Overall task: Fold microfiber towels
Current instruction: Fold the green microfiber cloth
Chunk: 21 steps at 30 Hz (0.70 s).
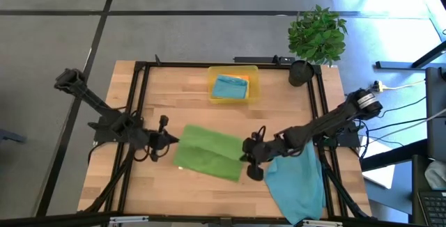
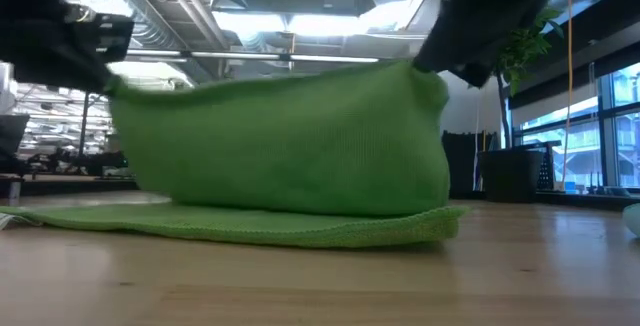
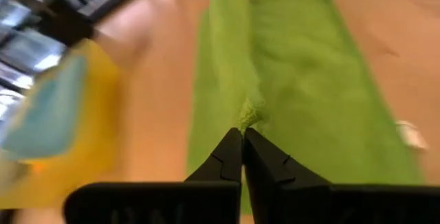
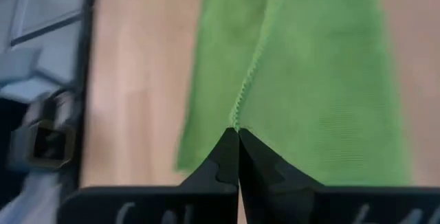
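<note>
Green towel (image 1: pixel 209 153) is mid-fold: both grippers are clenched on it, each pinching a corner of one edge. Left gripper (image 3: pixel 242 136) grips the corner on its side, right gripper (image 4: pixel 238 136) the opposite one, cloth stretched between them. Low view shows the held half lifted in a hanging sheet, the other half lying flat on the wooden surface (image 1: pixel 139 185) directly below the grippers.

Step in hand, as I read it: first fold, carrying the raised edge across to meet the flat one. Next move needs both grippers travelling together at equal height, keeping tension so the sheet doesn't sag or twist, then lowering so the edges line up before letting go.

Room: bare surface on the near side of both grippers, plenty to lay the fold down. Just beside the right gripper, on its outer side, a teal-blue towel (image 1: pixel 298 178) lies crumpled, running out to the surface's near edge; the right arm passes over it, so drag risk there. Beyond the grippers, well apart, the yellow tray (image 1: pixel 233 86) holds another teal-blue towel (image 1: pixel 230 88) with orange showing at its edge. Potted plant (image 1: pixel 317 39) at the far corner, out of the way.
</note>
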{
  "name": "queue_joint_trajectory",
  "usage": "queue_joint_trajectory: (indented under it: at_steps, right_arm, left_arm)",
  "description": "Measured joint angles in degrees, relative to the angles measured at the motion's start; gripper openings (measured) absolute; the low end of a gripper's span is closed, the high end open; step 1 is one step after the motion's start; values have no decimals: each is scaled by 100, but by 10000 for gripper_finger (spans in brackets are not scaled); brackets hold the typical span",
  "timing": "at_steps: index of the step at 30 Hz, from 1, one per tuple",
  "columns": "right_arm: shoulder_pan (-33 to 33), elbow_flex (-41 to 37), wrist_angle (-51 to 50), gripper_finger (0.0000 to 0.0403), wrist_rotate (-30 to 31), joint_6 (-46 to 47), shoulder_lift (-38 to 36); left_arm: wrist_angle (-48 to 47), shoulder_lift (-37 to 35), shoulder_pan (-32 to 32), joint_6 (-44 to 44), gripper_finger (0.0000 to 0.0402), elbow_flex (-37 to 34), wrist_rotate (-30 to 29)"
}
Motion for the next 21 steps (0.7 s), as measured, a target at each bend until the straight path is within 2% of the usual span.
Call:
queue_joint_trajectory:
  at_steps: [5, 12, 16, 21]
  right_arm:
    - [139, 2, 80, 0, -386, 19, 277]
    - [138, 2, 382, 22, -634, 17, 638]
    - [138, 2, 652, 49, -855, -8, 729]
    - [138, 2, 709, 102, -916, -28, 732]
  left_arm:
    - [-125, 146, -189, -792, 0, 0, 692]
    - [-55, 501, -320, -1084, 4, 2, 802]
    - [-3, 742, -313, -1138, 32, 0, 803]
    - [210, 918, -313, -1327, 82, 0, 804]
